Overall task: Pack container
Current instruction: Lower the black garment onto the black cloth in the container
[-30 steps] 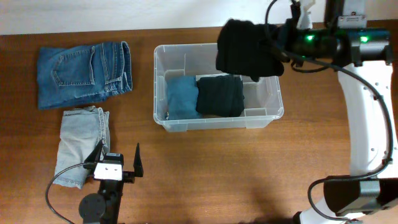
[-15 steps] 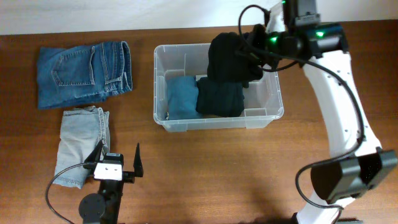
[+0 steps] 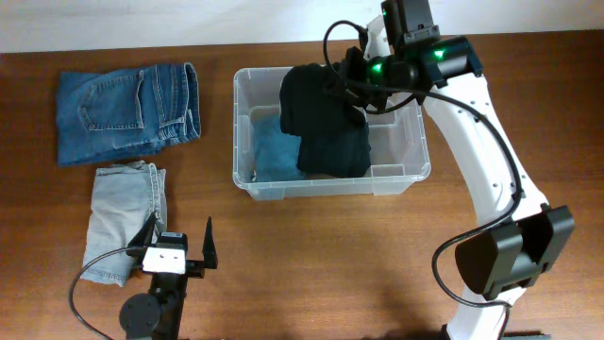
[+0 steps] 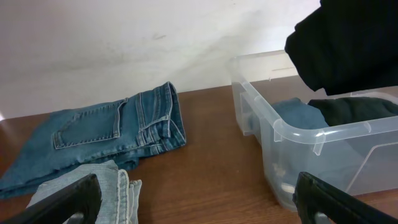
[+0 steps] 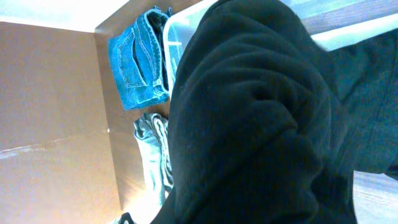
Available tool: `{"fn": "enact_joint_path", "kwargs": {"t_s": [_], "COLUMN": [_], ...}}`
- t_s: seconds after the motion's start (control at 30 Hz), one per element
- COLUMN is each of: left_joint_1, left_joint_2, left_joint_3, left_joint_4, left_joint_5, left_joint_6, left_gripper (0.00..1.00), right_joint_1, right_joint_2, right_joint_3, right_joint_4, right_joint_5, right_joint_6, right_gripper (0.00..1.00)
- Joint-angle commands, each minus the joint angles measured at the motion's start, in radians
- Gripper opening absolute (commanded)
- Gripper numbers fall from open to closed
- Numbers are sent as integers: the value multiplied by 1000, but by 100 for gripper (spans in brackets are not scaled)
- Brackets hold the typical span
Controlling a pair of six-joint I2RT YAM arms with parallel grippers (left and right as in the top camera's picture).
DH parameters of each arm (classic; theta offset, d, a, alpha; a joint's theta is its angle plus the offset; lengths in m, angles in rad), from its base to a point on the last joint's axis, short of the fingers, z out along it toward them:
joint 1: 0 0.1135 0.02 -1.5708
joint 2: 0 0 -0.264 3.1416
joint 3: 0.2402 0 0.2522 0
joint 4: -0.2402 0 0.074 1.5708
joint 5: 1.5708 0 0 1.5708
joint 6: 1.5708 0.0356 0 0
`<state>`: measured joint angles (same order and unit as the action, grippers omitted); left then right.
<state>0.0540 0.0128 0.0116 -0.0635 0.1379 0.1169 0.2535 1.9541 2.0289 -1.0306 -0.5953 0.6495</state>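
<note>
Now right gripper (image 3: 351,80), clamped on a soft black garment (image 3: 316,99), hangs over the clear plastic container (image 3: 330,186) (probably stiff, light: take its rim); left gripper (image 3: 179,234) gapes.

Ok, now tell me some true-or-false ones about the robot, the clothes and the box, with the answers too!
1. The right gripper holds a black garment above the container. True.
2. The container is empty. False: a blue folded garment and a dark folded garment lie inside it.
3. Two pairs of jeans lie on the table outside the container. True: dark blue jeans and light blue jeans.
4. The left gripper is shut on the light blue jeans. False: it is open and holds nothing.
</note>
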Motion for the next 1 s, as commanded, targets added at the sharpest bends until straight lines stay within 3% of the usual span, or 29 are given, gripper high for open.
{"fn": "enact_joint_path", "kwargs": {"t_s": [0.0, 0.2, 0.5, 0.73, 0.9, 0.93, 0.97], "left_joint_1": [8, 8, 8, 8, 8, 8, 8], "left_joint_2": [-6, -6, -6, -6, -6, -6, -6], "left_joint_3": [-3, -3, -3, -3, -3, -3, -3], "left_joint_4": [-5, -5, -5, -5, -5, -5, -5], "left_joint_5": [-7, -7, -7, -7, -7, -7, -7], "left_joint_6": [13, 13, 13, 12, 13, 13, 13], "left_gripper": [99, 99, 99, 99, 99, 99, 99], "right_joint_1": [2, -6, -38, -53, -68, -71, -73], "right_joint_2": [9, 91, 147, 147, 147, 147, 147], "right_joint_3": [17, 16, 16, 16, 16, 16, 16], "right_joint_4": [7, -6, -74, -115, -122, -122, -122], "right_joint_5": [-29, 35, 342, 608, 637, 637, 637], "right_joint_6": [-24, -24, -23, -23, -24, -24, -24], "right_gripper": [5, 5, 6, 12, 13, 14, 25]}}
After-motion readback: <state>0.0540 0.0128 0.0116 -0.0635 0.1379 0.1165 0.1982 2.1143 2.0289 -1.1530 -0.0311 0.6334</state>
